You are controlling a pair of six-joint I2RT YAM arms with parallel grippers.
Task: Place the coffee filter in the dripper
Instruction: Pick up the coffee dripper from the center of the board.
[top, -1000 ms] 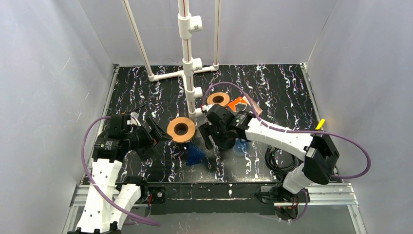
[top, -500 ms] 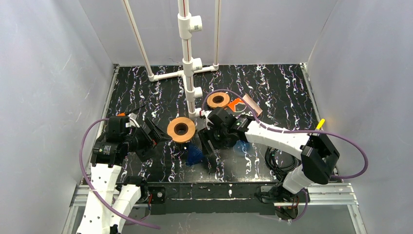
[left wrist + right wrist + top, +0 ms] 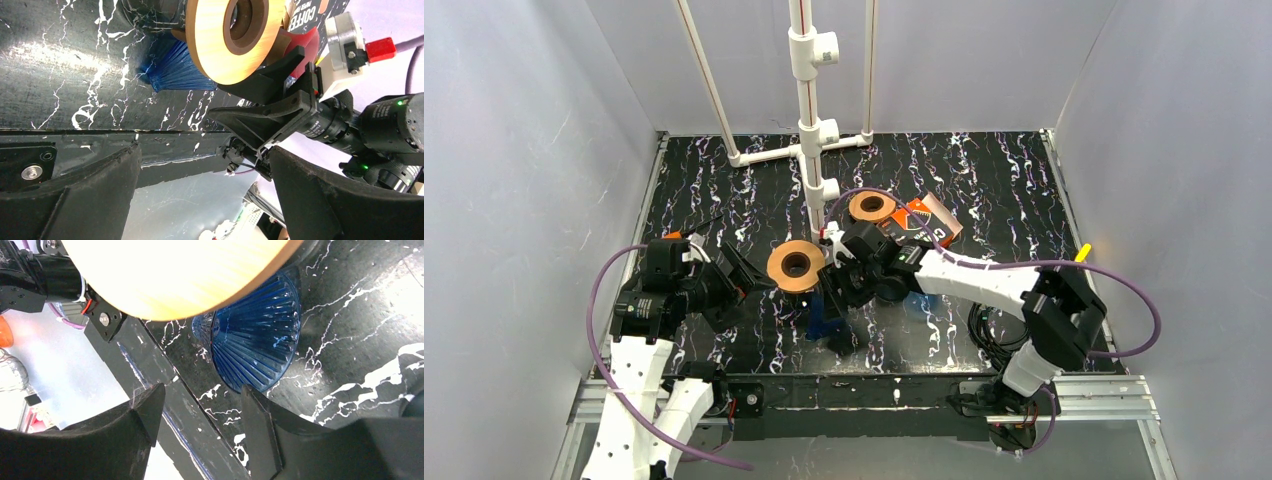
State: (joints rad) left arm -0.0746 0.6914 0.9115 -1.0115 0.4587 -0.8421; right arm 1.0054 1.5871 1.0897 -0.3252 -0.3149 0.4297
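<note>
The blue ribbed dripper (image 3: 255,347) lies on its side on the black marbled table, near the front middle (image 3: 816,320). My right gripper (image 3: 200,425) is open and sits low over it (image 3: 834,322), one fingertip (image 3: 257,410) at the dripper's rim and the other short of the table's front edge. My left gripper (image 3: 746,277) is open and empty, left of the dripper, pointing at it (image 3: 172,67). An orange and black coffee filter box (image 3: 926,219) lies behind my right arm. No loose filter shows.
A wooden ring (image 3: 796,265) stands just behind the dripper and fills the top of the right wrist view (image 3: 170,275). A second wooden ring (image 3: 872,206) lies further back. A white pipe stand (image 3: 809,110) rises at the back middle. Black cables (image 3: 994,335) lie front right.
My right gripper has moved left and toward the front edge, from beside the dripper to over it. My left arm shifted slightly at first, then stayed still.
</note>
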